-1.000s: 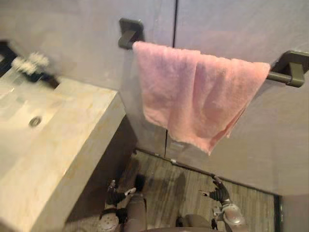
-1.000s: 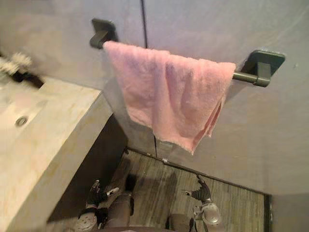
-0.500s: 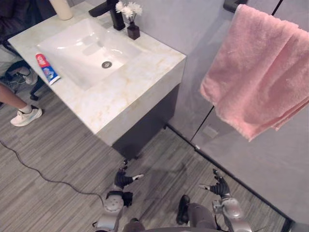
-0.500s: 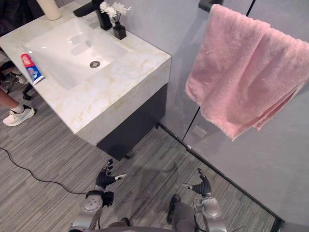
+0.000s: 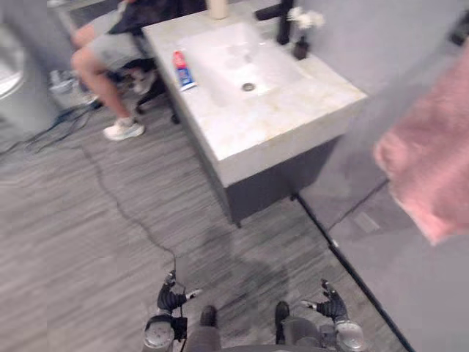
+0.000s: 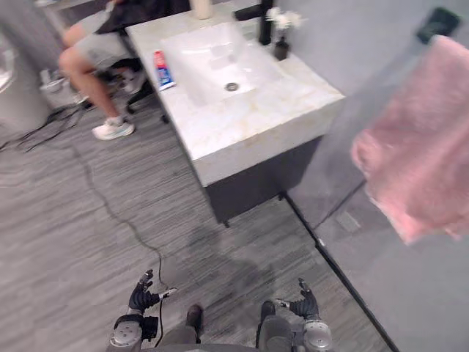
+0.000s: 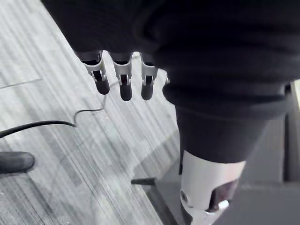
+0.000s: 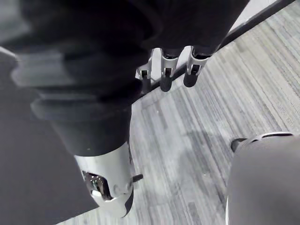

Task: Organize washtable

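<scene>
Hanging low over the grey plank floor (image 5: 88,242) in the left eye view, the left hand (image 5: 174,297) and the right hand (image 5: 330,306) are both empty and well short of the pale marble counter (image 5: 293,110). The red, white and blue toothpaste tube (image 5: 182,70) lies flat on the counter just beside the white sunken basin (image 5: 234,59), on the side where a seated person (image 5: 110,51) has their legs. The tube's long axis runs along the basin's edge, away from the robot. It is far ahead of both hands and roughly in line with the left one, so I judge that hand the nearer.

In the right eye view, a black tap (image 6: 265,18) and a small dark vase of white flowers (image 6: 280,45) stand behind the basin. A pale cylinder (image 6: 201,7) is cut off at the top edge, so what it is I cannot tell. A pink terry towel (image 6: 418,161) hangs at the right, partly out of frame.

In the left wrist view the fingers (image 7: 123,82) hang nearly straight, holding nothing.

In the right wrist view the fingers (image 8: 165,70) are likewise loose and empty.
</scene>
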